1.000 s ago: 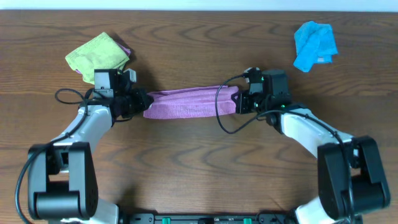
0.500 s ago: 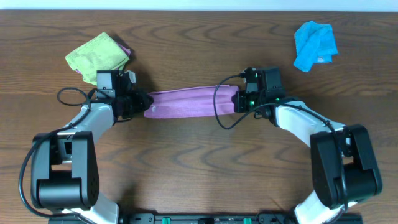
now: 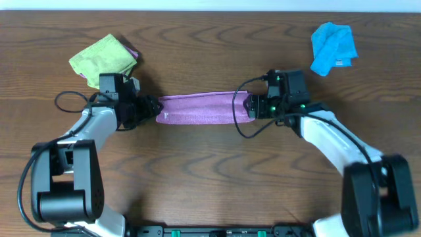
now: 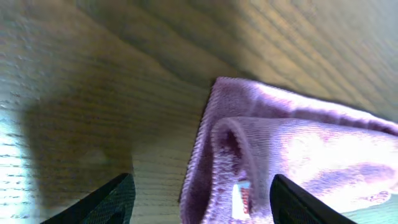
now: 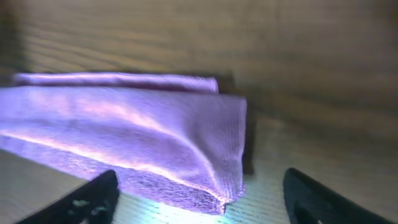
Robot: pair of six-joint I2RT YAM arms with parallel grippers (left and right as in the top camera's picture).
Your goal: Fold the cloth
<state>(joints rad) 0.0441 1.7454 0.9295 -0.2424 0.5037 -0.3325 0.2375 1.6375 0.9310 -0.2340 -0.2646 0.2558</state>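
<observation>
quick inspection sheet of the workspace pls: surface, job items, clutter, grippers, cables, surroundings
surface: brown wood-grain table, no spills seen
job's things: lilac cloth lies as a long folded strip between the two grippers
clutter: green cloth at far left, blue cloth at far right, both apart from the lilac cloth
grippers: left gripper open at the strip's left end; right gripper open at its right end; wrist views show each end between spread fingers
cables: right cable loops over the strip's right end; left cable loops beside the left arm
surroundings: pale strip past the table's far edge; nothing else seen
</observation>
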